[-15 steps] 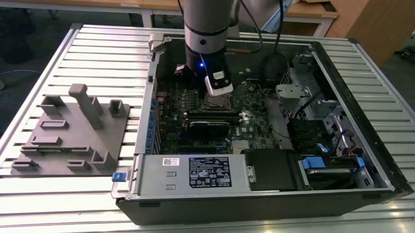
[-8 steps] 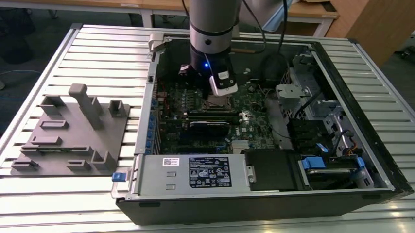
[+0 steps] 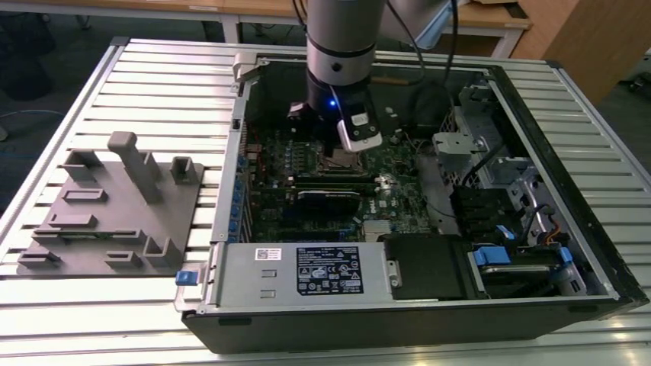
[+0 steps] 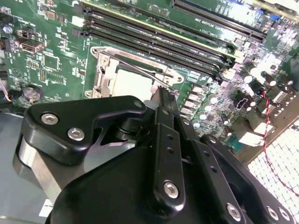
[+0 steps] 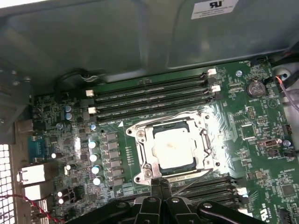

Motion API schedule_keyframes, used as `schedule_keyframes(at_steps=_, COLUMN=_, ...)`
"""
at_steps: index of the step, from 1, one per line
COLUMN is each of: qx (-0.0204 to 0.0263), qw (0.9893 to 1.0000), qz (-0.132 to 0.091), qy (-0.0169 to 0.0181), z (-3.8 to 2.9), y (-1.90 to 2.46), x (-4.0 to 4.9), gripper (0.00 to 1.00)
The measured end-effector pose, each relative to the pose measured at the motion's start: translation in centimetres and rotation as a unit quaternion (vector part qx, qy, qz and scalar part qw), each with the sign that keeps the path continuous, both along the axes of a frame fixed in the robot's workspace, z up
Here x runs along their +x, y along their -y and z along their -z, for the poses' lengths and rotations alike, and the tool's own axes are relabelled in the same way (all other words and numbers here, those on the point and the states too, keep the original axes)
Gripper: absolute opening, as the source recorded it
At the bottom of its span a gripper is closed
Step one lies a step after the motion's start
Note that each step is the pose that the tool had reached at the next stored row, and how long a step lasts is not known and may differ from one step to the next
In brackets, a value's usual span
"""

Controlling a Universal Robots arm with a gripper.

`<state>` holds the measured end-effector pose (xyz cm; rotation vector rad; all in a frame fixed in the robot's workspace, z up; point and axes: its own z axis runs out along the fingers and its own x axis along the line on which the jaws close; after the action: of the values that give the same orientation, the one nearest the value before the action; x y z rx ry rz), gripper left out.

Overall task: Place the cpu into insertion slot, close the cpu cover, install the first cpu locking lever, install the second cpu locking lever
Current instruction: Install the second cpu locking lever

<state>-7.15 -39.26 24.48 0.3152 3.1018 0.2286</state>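
Over the worktop (image 3: 61, 320), exterior view's left: a grey fixture block (image 3: 107, 213) stands well apart from the case, out of the arm's way.
Computer case (image 3: 569, 114): lies open on its side, so the arm (image 3: 344, 38) can reach straight down to the board.
Claw (image 5: 161, 184): fingers drawn narrow to a point, nothing held; its tip sits at the socket's edge, by a thin wire lever (image 5: 189, 182).
Cpu (image 5: 174, 148): seated in the insertion slot (image 5: 140, 132).
Cpu cover (image 5: 205, 144): lies flat around the chip.
Hard to tell: whether either lever is latched; the claw body hides the nearer socket edge in the second wrist view.
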Motion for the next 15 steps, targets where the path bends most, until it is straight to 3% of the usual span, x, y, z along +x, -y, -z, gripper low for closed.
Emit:
schedule_keyframes(at_steps=7, qx=-0.0014, qw=1.0000, qz=0.000, qy=0.0000, z=0.11, y=0.45, x=0.16, gripper=0.10)
schedule_keyframes(at_steps=15, qx=-0.0016, qw=1.0000, qz=0.000, qy=0.0000, z=1.07, y=0.78, x=-0.12, gripper=0.10)
